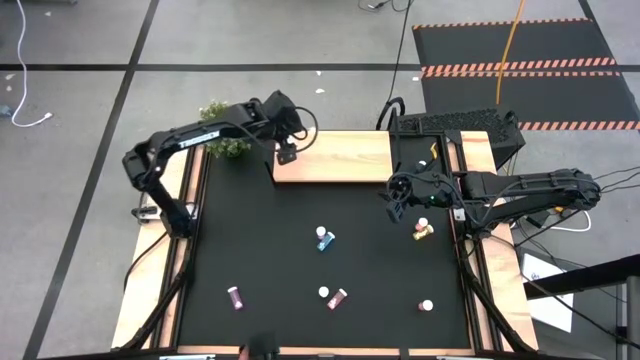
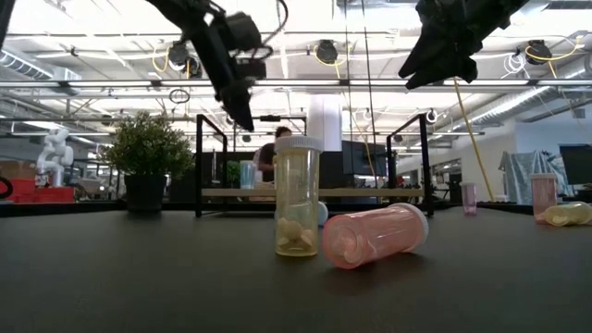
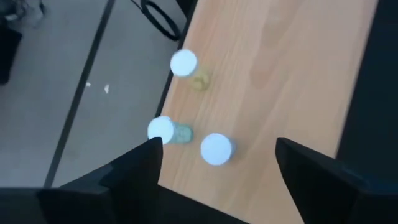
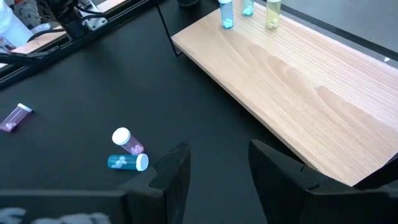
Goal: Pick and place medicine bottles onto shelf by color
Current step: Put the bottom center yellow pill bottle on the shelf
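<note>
The shelf, a light wooden board, lies at the table's far middle. Three white-capped medicine bottles stand upright on its left end: a yellow one, a green one and a blue one. My left gripper hovers open above them, touching none. My right gripper hangs open and holds nothing, over the table right of the middle, near the shelf's right end. More bottles are on the black table: a blue one lying, a pink one upright and a maroon one lying.
A green plant stands just left of the shelf. Nearer the front lie a pink bottle beside an upright yellow one, with a yellow bottle and another bottle to the right. Pale wooden strips edge the table.
</note>
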